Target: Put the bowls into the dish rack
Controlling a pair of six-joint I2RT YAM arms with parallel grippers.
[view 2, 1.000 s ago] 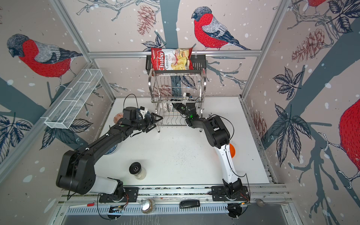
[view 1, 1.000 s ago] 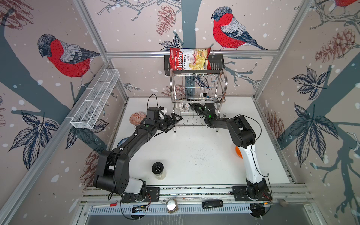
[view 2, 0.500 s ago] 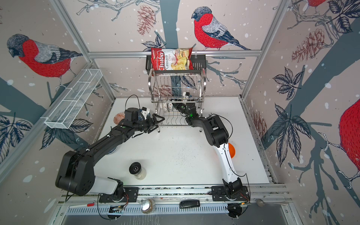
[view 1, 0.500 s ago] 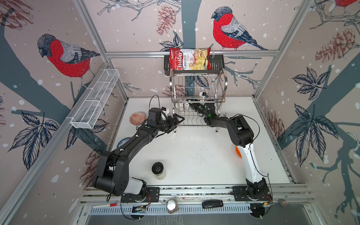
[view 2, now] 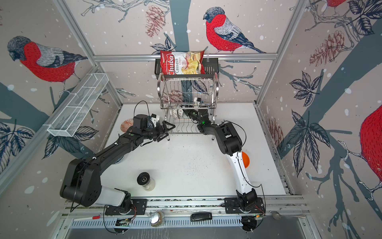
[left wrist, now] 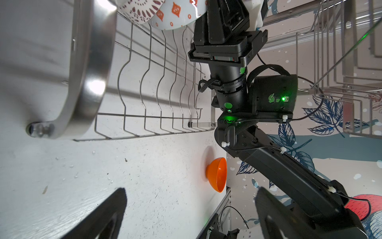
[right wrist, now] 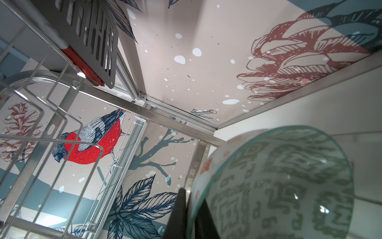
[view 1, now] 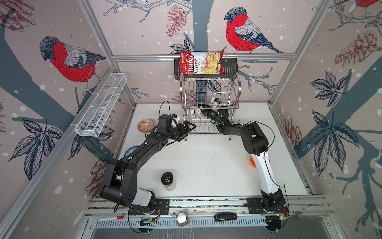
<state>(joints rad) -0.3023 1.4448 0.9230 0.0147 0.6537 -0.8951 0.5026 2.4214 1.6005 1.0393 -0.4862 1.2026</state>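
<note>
the left gripper (view 1: 187,129) is positioned at the front left corner of the dish rack (view 1: 209,77), beside its lower tier. its jaws are spread wide and nothing is held between them. in the left wrist view, both fingers (left wrist: 107,215) are seen well apart over the bare table (left wrist: 144,175).

the right gripper (view 1: 203,112) is reached into the lower tier, under the upper shelf. its jaws are pressed together on the rim of the grey-green patterned bowl (right wrist: 279,182), which is held tilted on edge inside that tier.

a dark-red patterned bowl (left wrist: 140,10) and an orange-marked bowl (left wrist: 175,14) are stood on edge at the left end of the same tier, just beside the right gripper.

the red-orange patterned bowl (view 1: 145,126) is located on the table near the left arm. the blue bowl (view 1: 129,149) is partly hidden under that arm. the plain orange bowl (left wrist: 217,174) is located on the table, partly covered by the right arm in both top views. a black-lidded jar (view 1: 167,180) is stood near the front edge.
</note>
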